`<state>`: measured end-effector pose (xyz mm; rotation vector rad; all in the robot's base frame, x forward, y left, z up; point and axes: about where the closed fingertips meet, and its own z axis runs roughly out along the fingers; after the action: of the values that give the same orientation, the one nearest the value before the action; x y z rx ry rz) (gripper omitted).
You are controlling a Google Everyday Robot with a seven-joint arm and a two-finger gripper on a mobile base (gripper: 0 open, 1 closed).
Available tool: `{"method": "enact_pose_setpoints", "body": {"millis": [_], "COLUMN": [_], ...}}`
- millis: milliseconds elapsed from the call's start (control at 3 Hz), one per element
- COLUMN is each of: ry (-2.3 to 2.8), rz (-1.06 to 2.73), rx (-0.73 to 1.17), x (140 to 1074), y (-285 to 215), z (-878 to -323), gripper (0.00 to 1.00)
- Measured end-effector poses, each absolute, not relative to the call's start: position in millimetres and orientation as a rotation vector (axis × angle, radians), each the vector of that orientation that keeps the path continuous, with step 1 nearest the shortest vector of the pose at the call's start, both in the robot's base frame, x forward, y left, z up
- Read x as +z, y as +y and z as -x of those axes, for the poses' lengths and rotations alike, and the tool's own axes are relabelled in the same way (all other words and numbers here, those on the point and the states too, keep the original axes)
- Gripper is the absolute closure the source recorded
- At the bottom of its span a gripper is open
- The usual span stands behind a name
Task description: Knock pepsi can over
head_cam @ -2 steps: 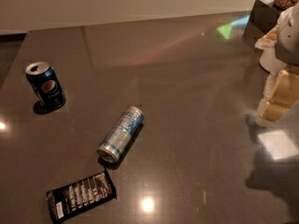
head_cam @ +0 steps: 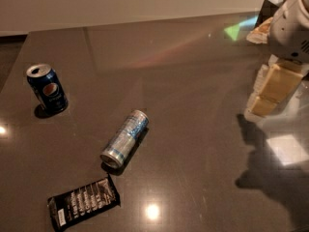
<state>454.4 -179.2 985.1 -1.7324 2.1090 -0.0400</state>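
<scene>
The pepsi can (head_cam: 47,89) is short and dark blue, with a red-white-blue logo and a silver top. It stands upright at the far left of the dark table (head_cam: 193,81). My gripper (head_cam: 268,94), beige under a white arm housing (head_cam: 292,25), hangs over the table's right side. It is far from the pepsi can and holds nothing that I can see.
A slim silver and light-blue can (head_cam: 125,138) lies on its side near the middle of the table. A black snack packet (head_cam: 83,203) lies flat near the front left. Some bags or boxes (head_cam: 263,23) sit at the back right corner.
My gripper has moved a little to the left and further into view. The cans and the packet have not moved.
</scene>
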Motion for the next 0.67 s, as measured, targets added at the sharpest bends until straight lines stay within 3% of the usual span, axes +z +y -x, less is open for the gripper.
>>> {"method": "enact_pose_setpoints", "body": {"millis": [667], "ry": [1.949], "rz": [1.78], "rx": [0.068], "x": [980], "y": [-93], "z": [-486], "gripper": [0.0]}}
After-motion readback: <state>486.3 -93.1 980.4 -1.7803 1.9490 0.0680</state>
